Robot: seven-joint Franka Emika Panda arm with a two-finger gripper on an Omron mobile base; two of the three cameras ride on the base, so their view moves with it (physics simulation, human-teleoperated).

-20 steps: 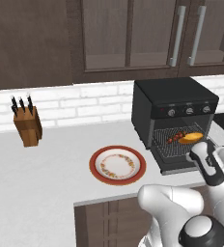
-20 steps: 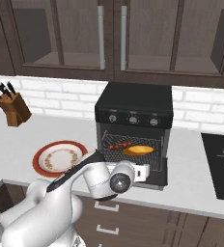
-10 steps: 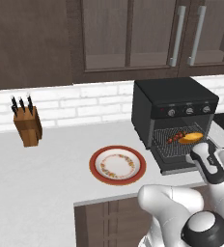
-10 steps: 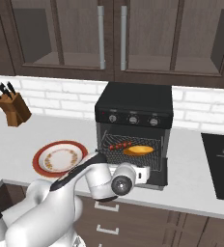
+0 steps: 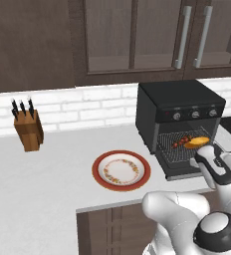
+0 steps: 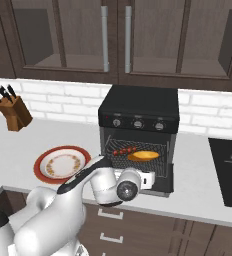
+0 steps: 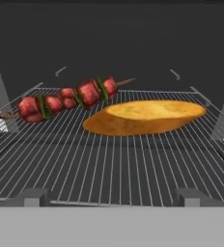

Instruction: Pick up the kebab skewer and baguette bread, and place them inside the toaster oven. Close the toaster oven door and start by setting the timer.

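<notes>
Just in front of the oven mouth, the hand (image 7: 112, 198) hangs with its two fingers spread wide and nothing between them, pointing straight into the cavity. Directly ahead of the fingertips runs the wire rack (image 7: 109, 169), bare in its near part. Farther in, ahead and a little to the right as the hand looks, lies the baguette bread (image 7: 145, 116), flat on the wires. Beside it, ahead and to the left, the kebab skewer (image 7: 65, 100) rests on the same rack, its near chunks close to the loaf's end; whether they touch cannot be told.

Both foods look to be in place, so the step in hand is judged to be pulling out and shutting the toaster oven door (image 6: 160, 184), which lies dropped open below and around the hand. To do this well, draw the hand straight back along the rack line without dipping, so the fingers do not catch the wires. Then come under the door's outer edge and lift it in an arc about its bottom hinge, pushing until it seats against the toaster oven (image 5: 179, 122). Only then go for the knobs (image 6: 137, 123) above the opening.

Off to the hand's left on the counter (image 5: 48, 174) sits the plate (image 5: 121, 170).
</notes>
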